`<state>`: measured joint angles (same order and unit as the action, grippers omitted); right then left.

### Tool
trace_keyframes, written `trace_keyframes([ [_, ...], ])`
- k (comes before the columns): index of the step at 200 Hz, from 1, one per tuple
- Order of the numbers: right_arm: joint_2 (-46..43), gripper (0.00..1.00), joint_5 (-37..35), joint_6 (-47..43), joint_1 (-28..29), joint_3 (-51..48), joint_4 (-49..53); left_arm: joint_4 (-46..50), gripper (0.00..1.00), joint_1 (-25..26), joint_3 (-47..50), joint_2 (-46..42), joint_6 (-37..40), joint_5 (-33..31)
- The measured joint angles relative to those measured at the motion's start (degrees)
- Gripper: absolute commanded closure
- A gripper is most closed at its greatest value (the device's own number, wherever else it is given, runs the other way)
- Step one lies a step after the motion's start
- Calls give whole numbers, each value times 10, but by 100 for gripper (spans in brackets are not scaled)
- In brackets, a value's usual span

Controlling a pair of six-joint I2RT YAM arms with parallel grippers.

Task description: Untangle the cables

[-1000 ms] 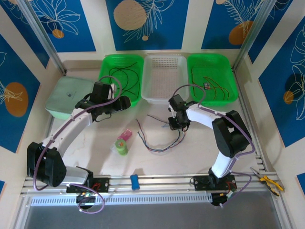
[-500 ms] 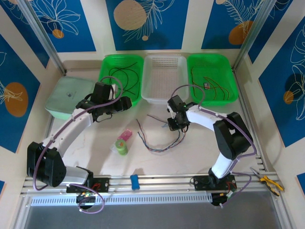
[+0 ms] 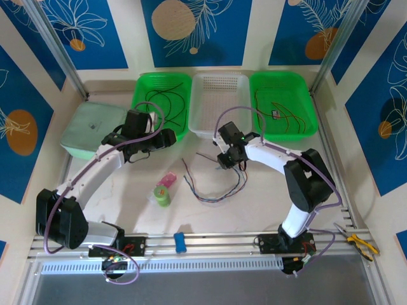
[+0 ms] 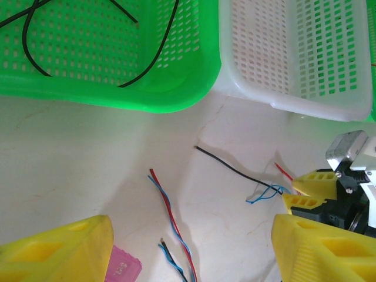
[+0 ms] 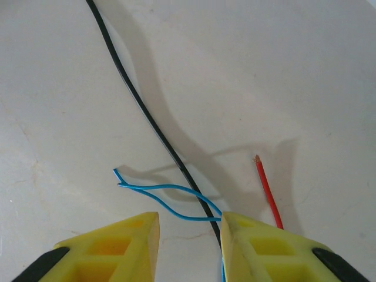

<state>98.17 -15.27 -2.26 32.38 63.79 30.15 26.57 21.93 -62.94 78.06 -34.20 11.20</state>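
Thin black, red and blue cables (image 5: 148,111) mid-tabletop, free ends pointing toward left edge. Right gripper (image 5: 189,229) nearer, jaws narrowly parted astride strands. Left gripper (image 4: 192,230) jaws wide, well apart.

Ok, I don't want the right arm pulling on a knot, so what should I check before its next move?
1. Black strand and blue strand in the gap of the right gripper: ok, beside one finger.
2. Right gripper closed on them: not ok, jaws apart.
3. Left gripper open: ok.
4. Left gripper anchoring the red-blue pair: not ok, holds nothing.
5. Crossings beyond the right fingers: cannot tell, hidden.
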Motion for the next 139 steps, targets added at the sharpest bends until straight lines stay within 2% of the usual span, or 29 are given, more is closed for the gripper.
trace_keyframes([
  [68, 37, 66, 12, -78, -9, 31, 3, 0, 29, 3, -4, 0, 0, 2],
  [139, 64, 67, 43, -113, -17, 52, 24, 1, 29, 4, -6, 0, 0, 2],
])
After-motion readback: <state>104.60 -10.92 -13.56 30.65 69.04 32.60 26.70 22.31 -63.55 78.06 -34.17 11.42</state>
